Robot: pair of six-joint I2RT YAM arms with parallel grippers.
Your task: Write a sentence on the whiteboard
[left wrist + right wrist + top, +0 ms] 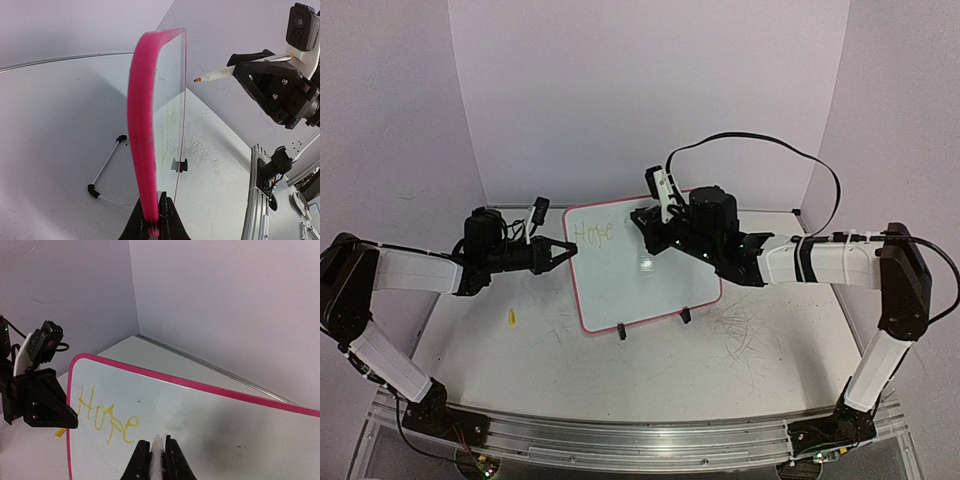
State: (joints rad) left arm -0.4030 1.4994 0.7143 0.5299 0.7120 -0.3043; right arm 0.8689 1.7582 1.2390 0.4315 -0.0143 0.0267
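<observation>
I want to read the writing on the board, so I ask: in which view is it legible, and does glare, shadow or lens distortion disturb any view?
Top external: the writing is small and faint on the whiteboard, under even light. Left wrist: the whiteboard is edge-on, its pink frame bowed by the wide lens; nothing legible. Right wrist: "Hope" is sharp, with a soft grey shadow lower right.

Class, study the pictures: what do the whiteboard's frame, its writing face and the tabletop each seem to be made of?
Frame: probably plastic, bright pink with a soft sheen along its rounded edge.
Writing face: smooth, glossy white coating that looks glassy seen edge-on.
Tabletop: hard matte white sheet, perhaps laminate, marked by thin grey scratches.
</observation>
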